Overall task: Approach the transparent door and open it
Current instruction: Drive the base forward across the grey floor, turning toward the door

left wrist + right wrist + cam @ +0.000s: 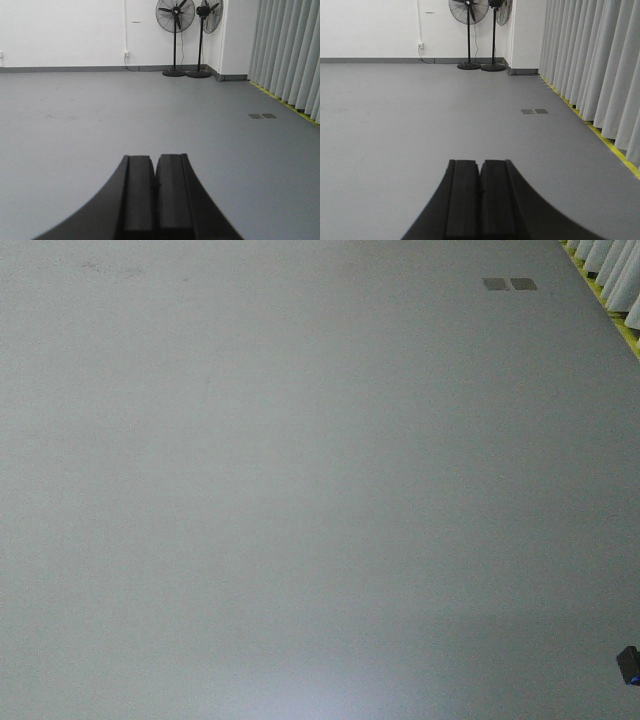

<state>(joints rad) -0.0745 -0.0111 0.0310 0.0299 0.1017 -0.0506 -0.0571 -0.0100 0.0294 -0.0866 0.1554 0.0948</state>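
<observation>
A bare grey floor (75, 110) is filling all three views, running back to a white wall (65, 30), while pale vertical blinds (590, 60) are lining the right side above a yellow stripe (615, 150). Two pedestal fans (175, 15) are standing side by side in the far corner.

The left end effector (155, 160) and right end effector (480, 162) are both pointing level across the room, each with its black fingers pressed together and nothing between them. Two small dark plates (534, 111) are lying flush in the floor near the blinds, a wall socket (126, 53) is sitting left of the fans, and a small dark object (628, 665), too cropped to identify, is showing at the front view's lower right edge.

The door is appearing in none of the views, so the base is probably facing away from it and will need to turn and drive first. A transparent door is likely to be heavy, rigid, slick and breakable, so it is probably best taken by a handle or frame edge rather than the pane.

No brand, label or legible writing is showing anywhere.
</observation>
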